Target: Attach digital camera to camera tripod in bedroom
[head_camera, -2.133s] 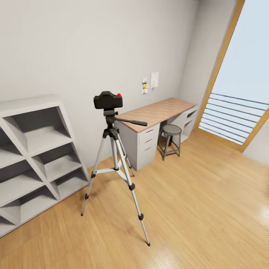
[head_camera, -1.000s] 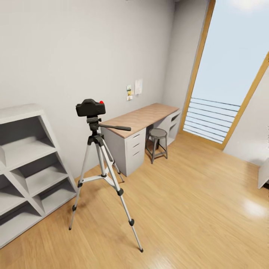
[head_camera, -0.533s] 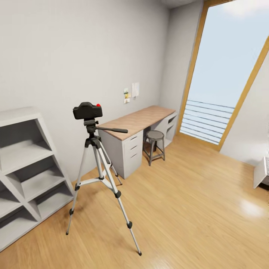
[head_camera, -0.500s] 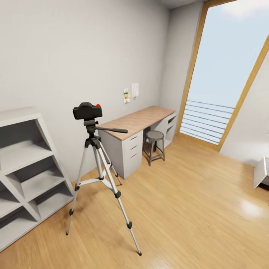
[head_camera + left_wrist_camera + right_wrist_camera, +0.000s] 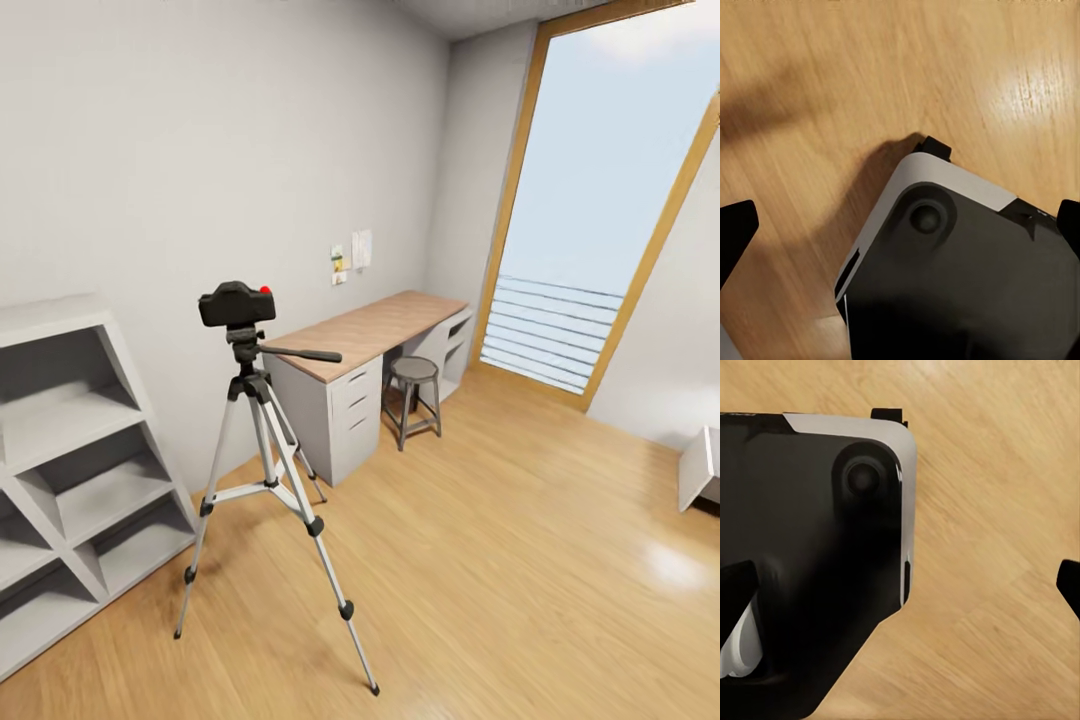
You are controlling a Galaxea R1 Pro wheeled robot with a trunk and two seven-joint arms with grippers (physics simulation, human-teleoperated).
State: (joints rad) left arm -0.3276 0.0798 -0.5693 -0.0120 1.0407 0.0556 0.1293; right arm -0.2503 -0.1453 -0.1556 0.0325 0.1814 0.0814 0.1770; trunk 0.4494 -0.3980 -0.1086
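The camera [image 5: 237, 304] sits on the head of the tripod [image 5: 268, 470], which stands on the wood floor [image 5: 500, 560] between the white shelves [image 5: 70, 470] and the desk [image 5: 365, 335]; the camera seems already mounted, so the task looks done or nearly done.

Both arms hang down over the robot's own base [image 5: 967, 277]. In the left wrist view the fingertips [image 5: 735, 232] of the left gripper [image 5: 900, 232] stand far apart at the two edges, with nothing between them. The right gripper [image 5: 900, 585] is spread the same way and is also empty.

I judge the camera to be light, stiff and a little fragile at the lens, so it is best taken by the two sides of its body. The tripod is probably light and tips easily on its thin legs; a push on the long handle [image 5: 300, 354] could turn the head
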